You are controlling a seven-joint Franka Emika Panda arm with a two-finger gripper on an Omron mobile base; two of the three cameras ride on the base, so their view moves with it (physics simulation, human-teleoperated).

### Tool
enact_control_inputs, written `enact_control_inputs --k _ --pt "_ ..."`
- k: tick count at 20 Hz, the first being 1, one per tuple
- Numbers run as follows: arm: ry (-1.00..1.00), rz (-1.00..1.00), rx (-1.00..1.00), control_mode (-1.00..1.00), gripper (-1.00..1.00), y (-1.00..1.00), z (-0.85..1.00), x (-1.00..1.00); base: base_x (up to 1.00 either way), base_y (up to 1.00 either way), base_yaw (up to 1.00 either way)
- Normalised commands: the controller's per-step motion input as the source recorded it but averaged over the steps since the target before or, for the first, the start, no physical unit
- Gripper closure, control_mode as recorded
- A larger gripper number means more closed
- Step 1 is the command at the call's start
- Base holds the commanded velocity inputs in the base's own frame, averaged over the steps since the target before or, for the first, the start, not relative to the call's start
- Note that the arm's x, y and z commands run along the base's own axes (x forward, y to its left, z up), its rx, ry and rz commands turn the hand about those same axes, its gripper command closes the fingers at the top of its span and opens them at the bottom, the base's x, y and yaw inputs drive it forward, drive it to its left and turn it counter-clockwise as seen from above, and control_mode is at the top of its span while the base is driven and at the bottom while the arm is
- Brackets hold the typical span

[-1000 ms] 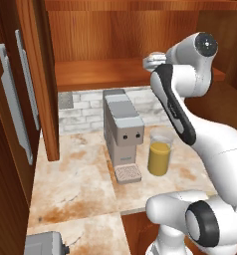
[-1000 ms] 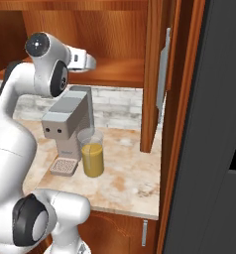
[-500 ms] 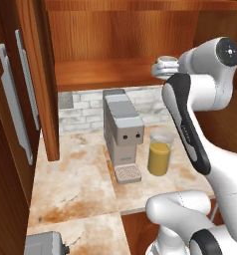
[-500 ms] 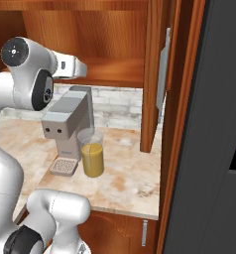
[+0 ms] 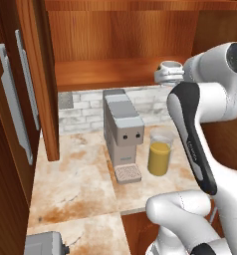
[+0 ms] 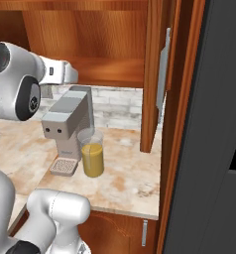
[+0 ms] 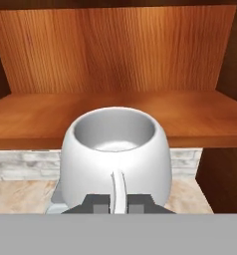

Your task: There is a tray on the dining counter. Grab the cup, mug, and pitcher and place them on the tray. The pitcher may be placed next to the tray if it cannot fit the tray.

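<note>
White mug (image 7: 115,155) sits clamped by its handle between the gripper (image 7: 116,205) jaws, now carried further right vs. a sec ago, level w/ the shelf (image 7: 200,117). You've got pickup done; tray next.

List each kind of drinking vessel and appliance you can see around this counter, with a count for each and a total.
Mug, held in the gripper: 1
Pitcher of orange liquid: 1
Coffee machine: 1
Toaster: 1
Total: 4
</note>
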Motion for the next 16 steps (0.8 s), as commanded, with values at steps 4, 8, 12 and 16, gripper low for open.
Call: enact_control_inputs --k 4,8,12,16 --pt "0.00 0.00 0.00 -1.00 1.00 0.00 0.00 -0.36 0.00 0.00 0.00" --pt "0.00 0.00 0.00 -1.00 1.00 0.00 0.00 -0.21 0.00 0.00 0.00" --pt "0.00 0.00 0.00 -1.00 1.00 0.00 0.00 -0.14 0.00 0.00 0.00" --pt "0.00 0.00 0.00 -1.00 1.00 -0.04 0.00 -0.13 0.00 0.00 0.00"
